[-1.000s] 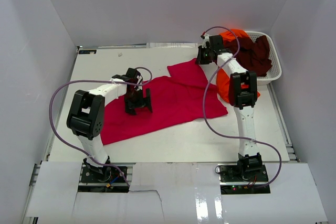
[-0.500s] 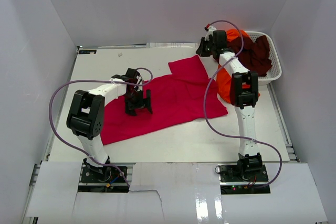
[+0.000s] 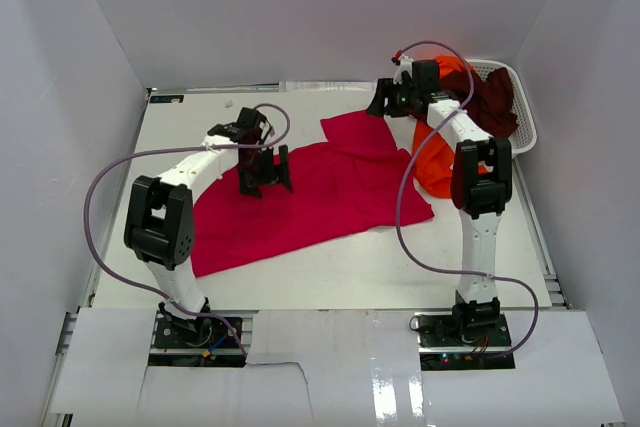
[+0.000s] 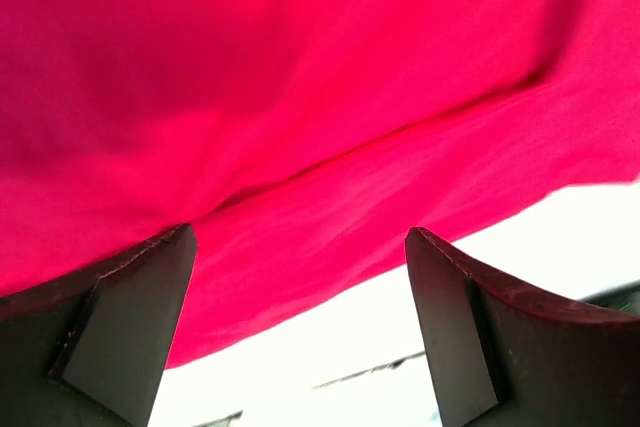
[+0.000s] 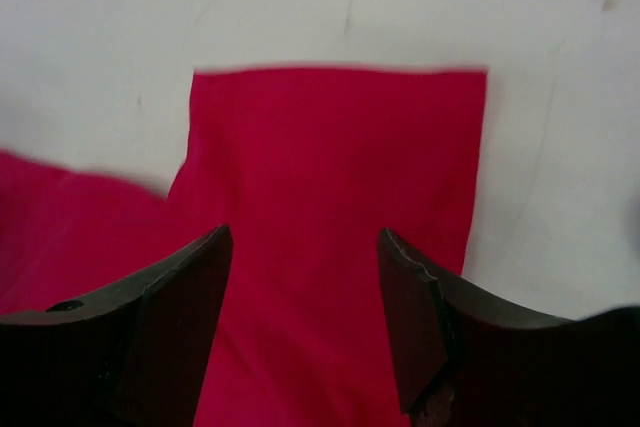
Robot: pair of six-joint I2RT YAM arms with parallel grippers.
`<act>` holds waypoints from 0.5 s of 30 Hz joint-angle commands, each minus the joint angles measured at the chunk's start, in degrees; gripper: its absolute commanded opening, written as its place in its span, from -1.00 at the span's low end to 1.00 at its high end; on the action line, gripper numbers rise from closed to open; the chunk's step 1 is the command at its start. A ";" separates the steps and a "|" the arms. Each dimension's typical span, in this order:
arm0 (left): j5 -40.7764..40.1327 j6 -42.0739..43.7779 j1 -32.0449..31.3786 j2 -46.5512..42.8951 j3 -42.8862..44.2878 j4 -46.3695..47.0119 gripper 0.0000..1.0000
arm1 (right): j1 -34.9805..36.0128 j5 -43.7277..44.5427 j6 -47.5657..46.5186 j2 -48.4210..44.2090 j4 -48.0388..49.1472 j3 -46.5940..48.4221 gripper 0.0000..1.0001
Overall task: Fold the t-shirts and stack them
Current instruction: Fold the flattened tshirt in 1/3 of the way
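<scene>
A crimson-red t-shirt (image 3: 320, 197) lies spread across the white table, one sleeve (image 3: 358, 133) pointing to the back. My left gripper (image 3: 265, 171) hovers open over the shirt's left-middle part; in the left wrist view its fingers (image 4: 130, 317) frame red cloth (image 4: 300, 97) and bare table. My right gripper (image 3: 383, 104) stands open just above the sleeve's far end; the right wrist view shows the flat sleeve (image 5: 340, 167) between its fingertips (image 5: 410, 297), nothing held. An orange t-shirt (image 3: 437, 162) hangs from the basket toward the table. A dark maroon t-shirt (image 3: 495, 102) lies in the basket.
A white mesh laundry basket (image 3: 528, 127) sits at the back right corner of the table (image 3: 330, 267). White walls enclose the table on three sides. Purple cables loop from both arms.
My right gripper has let go of the red sleeve and opened, lifting slightly toward the back. The sleeve now lies flat. My left gripper has shifted a little toward the back, still open.
</scene>
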 commanded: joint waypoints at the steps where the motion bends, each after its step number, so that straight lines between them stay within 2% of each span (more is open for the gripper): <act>1: -4.65 -2.04 0.26 -5.95 7.82 0.46 0.94 | 1.25 -2.77 -2.49 -12.77 -5.88 -9.00 0.33; 3: -6.15 -2.57 0.26 -5.95 10.37 0.46 0.96 | 2.30 -0.59 -3.63 -17.80 -6.16 -18.90 0.34; 7: -8.36 -2.92 0.26 -5.42 11.97 0.46 0.96 | 6.43 6.78 -4.52 -32.11 -7.28 -32.37 0.43; 12: -3.88 -4.24 0.17 -5.16 8.11 1.34 0.96 | 7.58 12.60 -1.63 -38.30 -13.88 -40.31 0.43; 15: -4.66 -4.16 0.17 -5.51 3.81 1.52 0.95 | 7.76 15.15 0.58 -40.85 -13.98 -46.55 0.44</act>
